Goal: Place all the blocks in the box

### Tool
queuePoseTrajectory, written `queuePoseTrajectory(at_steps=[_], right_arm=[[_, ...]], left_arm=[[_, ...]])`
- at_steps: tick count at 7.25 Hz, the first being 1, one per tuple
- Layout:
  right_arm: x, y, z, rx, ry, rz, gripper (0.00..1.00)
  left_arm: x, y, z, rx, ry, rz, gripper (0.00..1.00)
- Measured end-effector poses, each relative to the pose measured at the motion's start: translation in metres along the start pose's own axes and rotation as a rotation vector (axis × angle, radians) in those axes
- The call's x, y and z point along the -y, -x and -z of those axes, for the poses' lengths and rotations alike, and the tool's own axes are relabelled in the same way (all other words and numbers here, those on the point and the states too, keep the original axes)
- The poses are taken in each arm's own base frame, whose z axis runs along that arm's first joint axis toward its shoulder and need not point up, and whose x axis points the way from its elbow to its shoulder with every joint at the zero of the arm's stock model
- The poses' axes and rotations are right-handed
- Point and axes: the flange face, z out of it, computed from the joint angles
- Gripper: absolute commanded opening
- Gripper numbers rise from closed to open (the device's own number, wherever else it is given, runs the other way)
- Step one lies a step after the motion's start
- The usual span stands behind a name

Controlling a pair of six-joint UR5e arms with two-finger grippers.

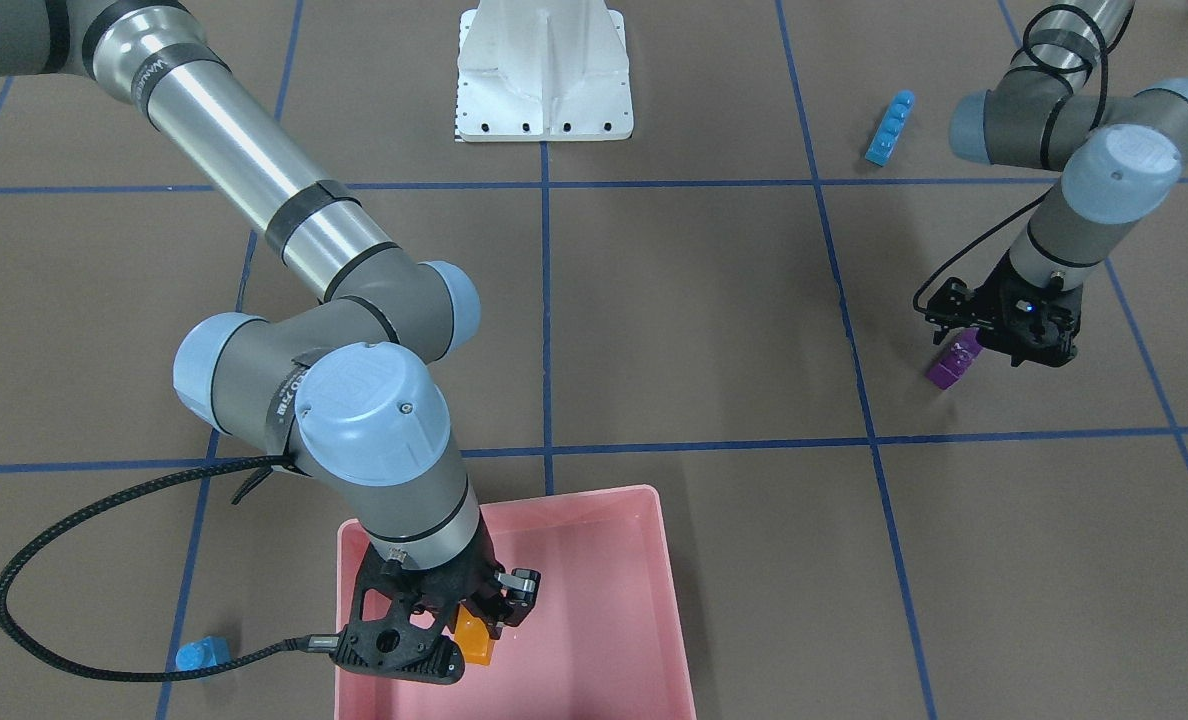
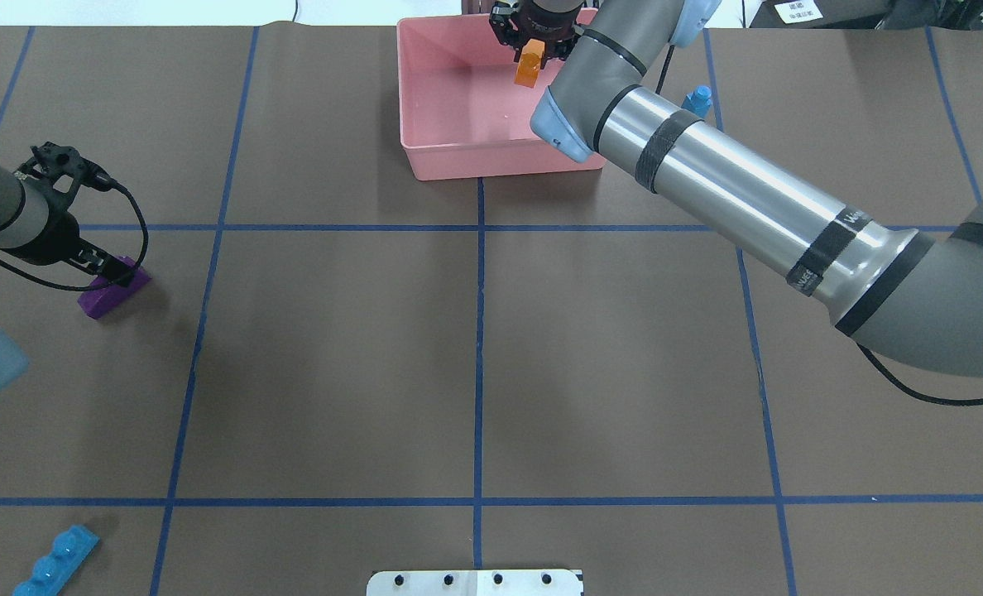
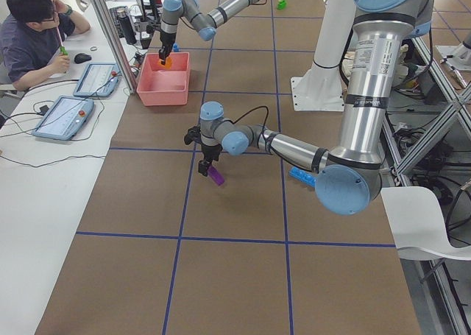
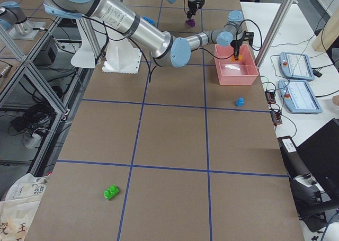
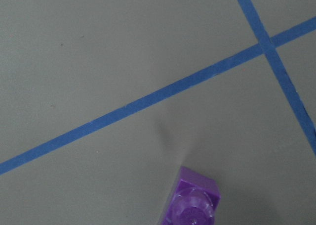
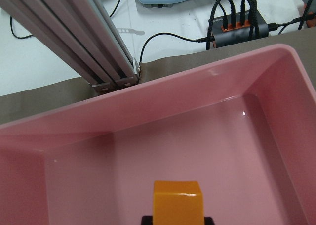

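Note:
My right gripper (image 1: 481,622) is shut on the orange block (image 1: 474,637) and holds it over the pink box (image 1: 654,560), inside its walls; the right wrist view shows the block (image 6: 177,200) above the box floor (image 6: 207,136). My left gripper (image 2: 116,268) is open above the purple block (image 2: 109,293), which lies tilted on the table surface. The long blue block (image 2: 55,563) lies near the robot's left. The tiny blue block (image 2: 697,99) stands just right of the box. The green block (image 4: 111,192) lies far off at the table's right end.
The white metal base (image 1: 544,70) stands at the robot's side of the table. My right arm's cable (image 1: 74,650) trails past the tiny blue block (image 1: 202,655). An operator (image 3: 33,33) sits beyond the box, with tablets (image 3: 62,118).

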Motion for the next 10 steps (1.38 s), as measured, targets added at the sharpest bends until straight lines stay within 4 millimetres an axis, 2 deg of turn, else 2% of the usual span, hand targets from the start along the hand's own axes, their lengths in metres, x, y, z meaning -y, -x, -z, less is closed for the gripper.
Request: queuePoseTrajectory(at_steps=[1, 2, 3, 5, 6, 7, 8, 9, 10], right_arm=[[0.000, 0.002, 0.000, 0.003, -0.017, 0.004, 0.99], [0.005, 0.003, 0.004, 0.006, -0.026, 0.005, 0.99], [0.020, -0.001, 0.016, 0.019, -0.014, 0.001, 0.99], [0.067, -0.022, 0.067, 0.038, 0.071, -0.021, 0.99], [0.081, -0.026, 0.096, 0.015, 0.105, -0.014, 0.99], [0.093, -0.033, 0.128, -0.017, 0.141, -0.001, 0.99], [0.100, -0.049, 0.158, -0.051, 0.182, 0.019, 0.99], [0.101, -0.082, 0.177, -0.083, 0.214, 0.062, 0.99], [0.105, -0.131, 0.184, -0.106, 0.231, 0.116, 0.99]], left_arm=[[0.003, 0.000, -0.003, 0.001, 0.002, 0.001, 0.98], [0.007, 0.000, -0.008, 0.002, 0.006, 0.002, 0.92], [0.011, -0.002, -0.012, 0.002, 0.009, 0.001, 0.84], [0.012, -0.007, -0.018, 0.000, 0.018, -0.006, 0.52], [0.011, -0.010, -0.020, -0.003, 0.021, -0.010, 0.30], [0.011, -0.013, -0.020, -0.006, 0.021, -0.006, 0.00], [0.010, -0.014, -0.018, -0.007, 0.019, 0.006, 0.00], [0.009, -0.014, -0.016, -0.009, 0.018, 0.016, 0.00], [0.007, -0.017, -0.009, -0.028, 0.018, 0.022, 0.00]])
